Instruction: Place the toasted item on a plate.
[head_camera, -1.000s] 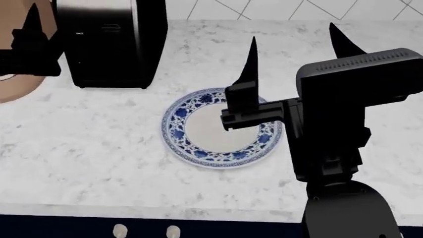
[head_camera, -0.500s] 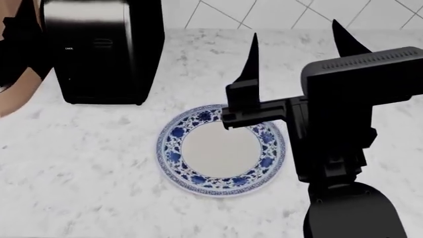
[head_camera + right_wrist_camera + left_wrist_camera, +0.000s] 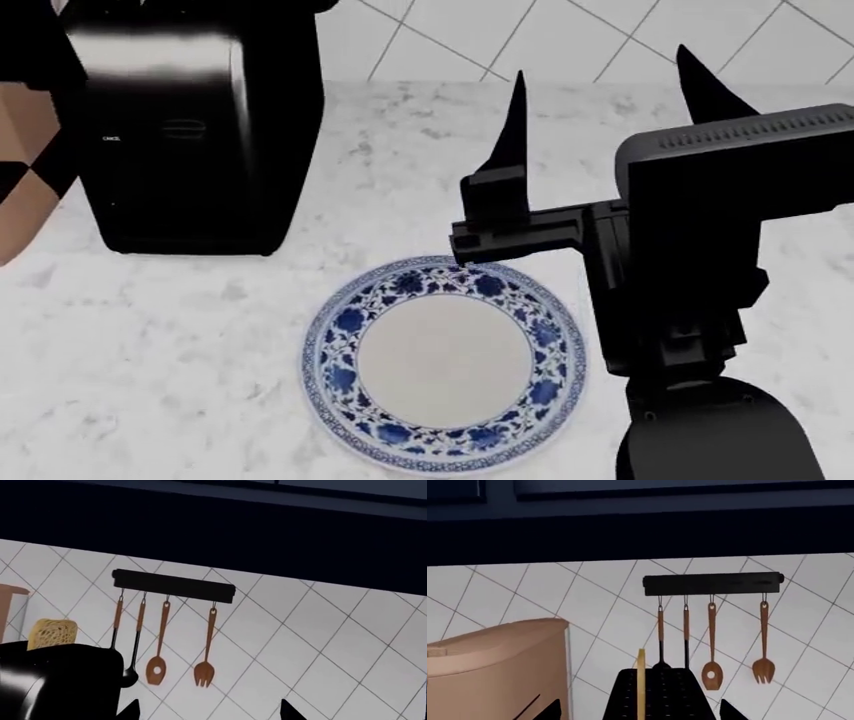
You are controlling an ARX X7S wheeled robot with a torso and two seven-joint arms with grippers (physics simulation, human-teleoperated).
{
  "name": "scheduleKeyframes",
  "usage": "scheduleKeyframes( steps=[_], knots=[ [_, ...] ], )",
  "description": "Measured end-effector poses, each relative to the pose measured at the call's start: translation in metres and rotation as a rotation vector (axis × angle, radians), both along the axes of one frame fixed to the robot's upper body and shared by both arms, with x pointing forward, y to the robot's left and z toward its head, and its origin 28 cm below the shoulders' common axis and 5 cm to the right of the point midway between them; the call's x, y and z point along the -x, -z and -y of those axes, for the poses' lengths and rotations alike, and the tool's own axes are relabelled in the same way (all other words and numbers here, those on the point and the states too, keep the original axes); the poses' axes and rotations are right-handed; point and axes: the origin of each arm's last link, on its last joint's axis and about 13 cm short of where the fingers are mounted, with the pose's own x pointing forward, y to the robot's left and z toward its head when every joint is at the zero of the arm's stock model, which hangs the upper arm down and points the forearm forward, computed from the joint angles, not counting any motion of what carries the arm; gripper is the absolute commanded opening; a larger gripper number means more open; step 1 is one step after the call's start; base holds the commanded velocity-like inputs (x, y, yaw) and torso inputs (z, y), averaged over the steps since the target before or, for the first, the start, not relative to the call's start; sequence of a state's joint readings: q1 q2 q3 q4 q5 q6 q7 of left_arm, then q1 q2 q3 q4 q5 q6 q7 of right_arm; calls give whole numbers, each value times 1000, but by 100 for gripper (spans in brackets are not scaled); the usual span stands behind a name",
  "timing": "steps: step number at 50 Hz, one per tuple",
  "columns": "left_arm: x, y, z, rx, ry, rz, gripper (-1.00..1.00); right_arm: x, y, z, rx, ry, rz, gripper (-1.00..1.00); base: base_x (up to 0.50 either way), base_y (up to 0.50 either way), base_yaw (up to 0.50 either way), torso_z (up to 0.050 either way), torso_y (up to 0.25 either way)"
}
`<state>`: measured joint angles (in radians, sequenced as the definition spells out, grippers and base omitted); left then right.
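Plate (image 3: 445, 362) has slid nearer in head view as the view moves; toasted item (image 3: 52, 633) sits in the toaster (image 3: 187, 130), ungrasped, right gripper (image 3: 603, 85) spread wide, empty; left fingers unclear.

plate (image 3: 445, 452): sits on the counter (image 3: 174, 330), toward its front edge, roughly mid-width
toaster (image 3: 187, 140): on the counter too, back-left of the plate, close to the tiled wall (image 3: 561, 40)
toast (image 3: 52, 633): poking up out of the toaster's top, seen from the right wrist
right gripper (image 3: 601, 95): up over the counter just behind the plate, fingers spread apart, right of the toaster
utensil rack (image 3: 173, 586): on the wall behind the counter, right of the toaster, with a ladle, spoon and fork hanging under it
left gripper: can't really make it out
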<state>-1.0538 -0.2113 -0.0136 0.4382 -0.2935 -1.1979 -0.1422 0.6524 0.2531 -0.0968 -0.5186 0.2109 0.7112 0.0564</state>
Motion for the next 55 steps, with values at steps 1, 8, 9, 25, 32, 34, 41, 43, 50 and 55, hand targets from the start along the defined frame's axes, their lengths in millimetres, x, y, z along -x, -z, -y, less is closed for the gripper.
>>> scheduleKeyframes(
  steps=[1, 8, 9, 25, 32, 34, 41, 43, 50, 55],
  knots=[
    [0, 0, 0, 0, 0, 0, 100, 0, 0, 0, 0, 0, 0, 100, 203, 0, 0, 0, 0],
    [1, 0, -1, -1, -2, -2, 100, 0, -1, 0, 0, -1, 2, 100, 203, 0, 0, 0, 0],
    [1, 0, -1, -1, -2, -2, 100, 1, -1, 0, 0, -1, 2, 100, 203, 0, 0, 0, 0],
    [1, 1, -1, -1, -3, -7, 100, 2, 0, 0, 1, -3, 1, 100, 204, 0, 0, 0, 0],
    [1, 2, -2, -2, -3, -10, 100, 2, 0, 0, 0, -3, 0, 100, 203, 0, 0, 0, 0],
    [1, 2, -2, -3, -4, -10, 100, 2, 1, 0, -1, -4, 0, 100, 203, 0, 0, 0, 0],
    [2, 2, -2, -6, -4, -10, 100, 3, 1, 0, -3, -4, -1, 100, 202, 0, 0, 0, 1],
    [2, 2, -2, -6, -4, -10, 100, 3, 1, 0, -3, -4, -1, 100, 201, 0, 0, 0, 0],
    [3, 1, -2, -5, -2, -10, 100, 3, 2, 0, -4, -2, -3, 100, 136, 0, 0, 0, 0],
    [4, -1, -2, -3, 0, -8, 100, 4, 3, 0, -6, -1, -3, 100, 0, 0, 0, 0, 0]
  ],
)
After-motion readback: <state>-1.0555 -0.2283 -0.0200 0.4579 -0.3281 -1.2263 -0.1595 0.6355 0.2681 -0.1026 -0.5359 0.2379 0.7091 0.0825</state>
